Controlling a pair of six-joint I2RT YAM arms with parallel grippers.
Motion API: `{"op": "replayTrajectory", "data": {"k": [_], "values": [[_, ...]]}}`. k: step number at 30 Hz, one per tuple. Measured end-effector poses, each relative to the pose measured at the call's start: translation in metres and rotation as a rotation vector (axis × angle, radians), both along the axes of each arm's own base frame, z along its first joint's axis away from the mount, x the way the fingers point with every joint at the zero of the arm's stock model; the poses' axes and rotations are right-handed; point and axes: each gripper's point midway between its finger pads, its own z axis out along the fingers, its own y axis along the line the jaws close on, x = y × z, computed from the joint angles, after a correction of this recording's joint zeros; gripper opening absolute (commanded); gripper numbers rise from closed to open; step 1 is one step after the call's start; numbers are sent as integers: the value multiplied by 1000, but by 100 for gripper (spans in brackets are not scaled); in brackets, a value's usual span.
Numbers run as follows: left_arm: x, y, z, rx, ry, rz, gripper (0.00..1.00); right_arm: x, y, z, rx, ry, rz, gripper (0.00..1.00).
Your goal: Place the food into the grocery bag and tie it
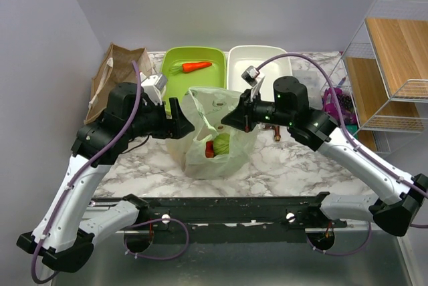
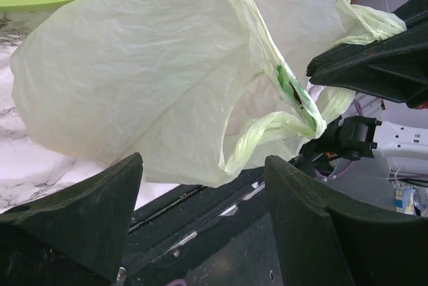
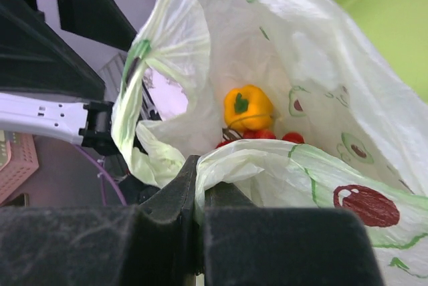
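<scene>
count: 1 grocery bag [image 1: 212, 109], 2 grippers, 2 trays, 1 carrot, 1 brown paper bag. inside the grocery bag, per the right wrist cam: 1 yellow bell pepper [image 3: 247, 107] w/ a cluster of cherry tomatoes [image 3: 271, 136] just under it, abt 3 red rounds showing, the rest hidden by a fold. top cam shows 1 pale-green cabbage [image 1: 222, 143] thru the plastic low in the bag, w/ a red bit touching its left side. the bag sits centre of frame on the marble table [image 1: 301, 166], mouth up, between the two grippers. right gripper [image 3: 197, 209] is clenched on a bunched fold of the bag's rim, plastic squeezed between the pressed-together fingers. in that view the food lies above & beyond the fingertips, deeper in the bag. left gripper [image 2: 200, 206] is released: its two fingers [image 2: 87, 212] stand wide apart at the bottom of the left wrist view w/ nothing in the gap. the bag hangs above & beyond them, one loop handle [image 2: 267, 132] dangling near the right-hand finger; can't tell if it touches. in the top cam the left gripper is at the bag's left edge, the right gripper at its upper right rim. behind: green tray [image 1: 194, 55] upper centre holding the carrot [image 1: 196, 67], white tray [image 1: 242, 59] just beside it on the right, brown paper bag [image 1: 114, 72] upper left, wire rack [image 1: 394, 52] far right.
</scene>
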Motion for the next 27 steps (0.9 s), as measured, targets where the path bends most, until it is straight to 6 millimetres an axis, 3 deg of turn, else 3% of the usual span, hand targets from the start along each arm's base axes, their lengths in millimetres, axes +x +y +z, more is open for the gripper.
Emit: {"op": "replayTrajectory", "data": {"k": [6, 14, 19, 27], "values": [[0, -19, -10, 13, 7, -71, 74, -5, 31, -5, 20, -15, 65, 1], [-3, -31, -16, 44, 2, -117, 74, -38, 64, -11, 46, -8, 242, 1], [-6, -26, 1, 37, -30, -108, 75, -41, 71, 7, 128, -33, 272, 1], [-8, -24, 53, -16, -126, -102, 75, -46, 81, 53, 308, -77, 295, 1]]}}
